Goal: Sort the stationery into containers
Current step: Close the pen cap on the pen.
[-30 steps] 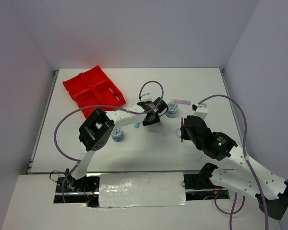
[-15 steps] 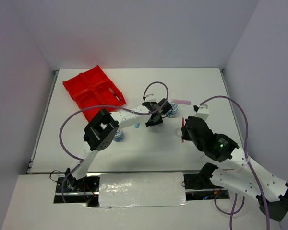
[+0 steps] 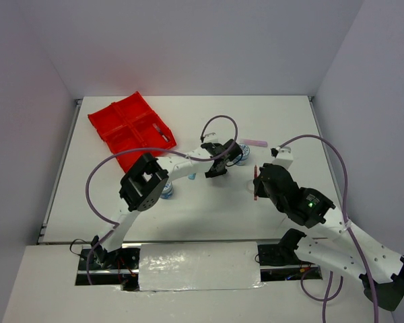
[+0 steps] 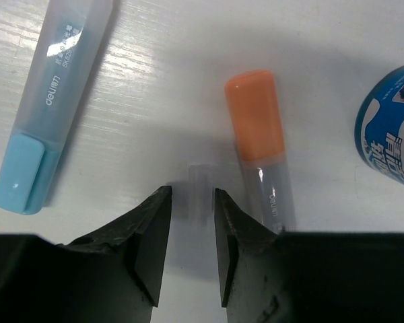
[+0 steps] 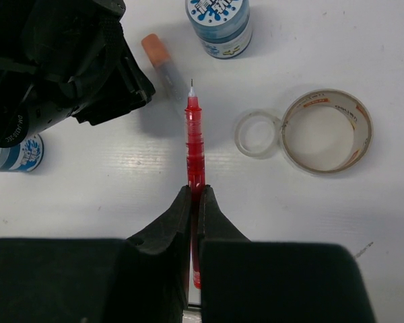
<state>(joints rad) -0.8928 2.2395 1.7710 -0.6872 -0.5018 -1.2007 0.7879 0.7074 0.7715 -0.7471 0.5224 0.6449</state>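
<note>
In the left wrist view my left gripper (image 4: 192, 202) is open just above the table, a small clear piece between its jaws. An orange-tipped stick (image 4: 256, 131) lies just right of its right finger, a light-blue stick (image 4: 54, 101) lies further left, and a blue-white tub (image 4: 394, 128) is at the right edge. My right gripper (image 5: 194, 195) is shut on a thin red pen (image 5: 194, 145), tip pointing away. A clear tape ring (image 5: 355, 108) and a smaller clear ring (image 5: 239, 138) lie right of the pen. The red four-compartment tray (image 3: 131, 128) sits at the back left.
A second blue-white tub (image 3: 165, 190) stands near the left arm's elbow. A pink stick (image 3: 254, 142) lies behind the right arm. In the right wrist view a tub (image 5: 219, 23) is ahead of the pen and the left gripper's black body (image 5: 60, 60) fills the upper left.
My left gripper has shifted a little right, toward the tub, and its jaws have narrowed. The right gripper holds the red pen much as before.
</note>
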